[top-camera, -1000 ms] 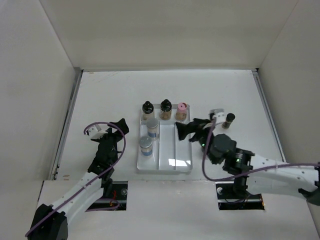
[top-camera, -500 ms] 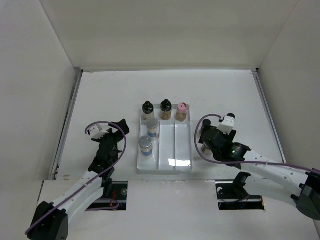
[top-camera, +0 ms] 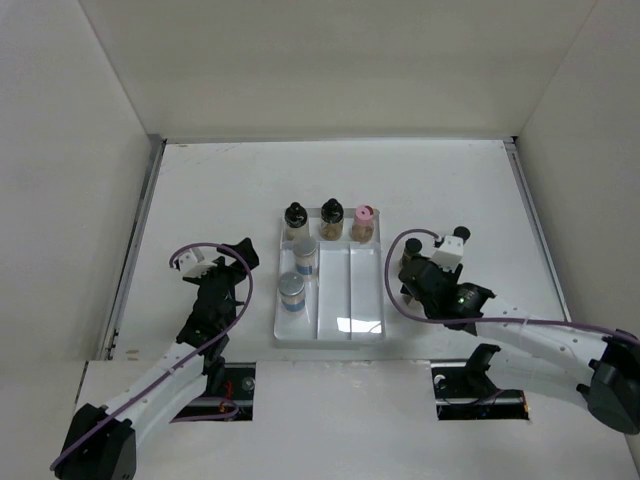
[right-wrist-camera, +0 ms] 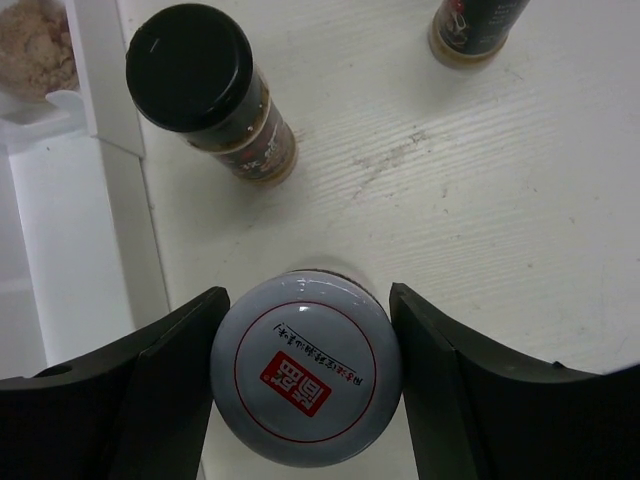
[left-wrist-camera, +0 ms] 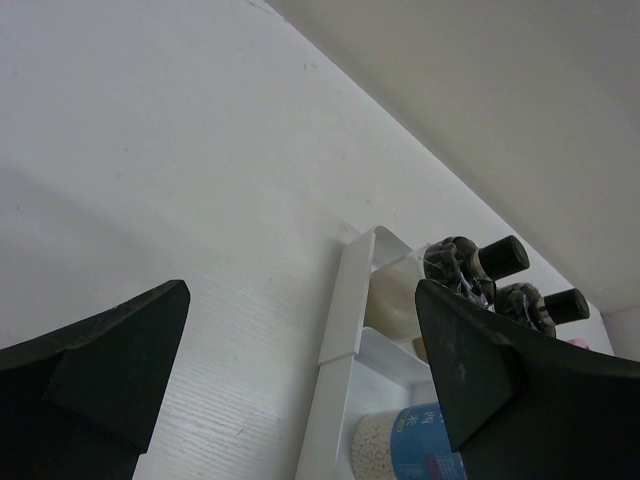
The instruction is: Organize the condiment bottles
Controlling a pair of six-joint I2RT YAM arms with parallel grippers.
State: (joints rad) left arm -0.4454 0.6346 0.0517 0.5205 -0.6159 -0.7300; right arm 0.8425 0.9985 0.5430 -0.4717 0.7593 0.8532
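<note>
**R gripper on silver-lid jar right of tray; L gripper wide open, holding nothing**

My right gripper (right-wrist-camera: 310, 298) is down over a silver-lid jar (right-wrist-camera: 305, 375) w/ a red label on the lid. The jar is upright on the table (right-wrist-camera: 520, 200), just right of the tray (right-wrist-camera: 112, 90). Jaws are partway closed. Both fingers (right-wrist-camera: 150, 400) look pressed to the lid's sides, so I read it as gripped.

Right wrist cam, upper left: a black-cap bottle (right-wrist-camera: 205, 95) stands upright on the table just beside the tray wall, apart from the jar. At the top edge, right of centre, is the base of a cropped bottle (right-wrist-camera: 478, 25), further off; can't see its cap.

Top cam: the right arm (top-camera: 445, 290) sits lower right of centre, next to the tray's right wall, and hides the jar. A dark-capped bottle (top-camera: 461, 234) shows just past the wrist.

Inside the tray, along the far end from left to right: first black-capped bottle (top-camera: 294, 214), second black-capped bottle (top-camera: 331, 211), pink-capped bottle (top-camera: 364, 214). The left lane holds two jars w/ blue labels, far blue-label jar (top-camera: 305, 255) and near blue-label jar (top-camera: 291, 290).

The left gripper (left-wrist-camera: 300, 292) hovers left of the tray and points toward it. Its jaws are spread wide w/ nothing between them. Its wrist cam shows the tray's left wall at lower centre, w/ black caps and a blue label beyond it.
</note>
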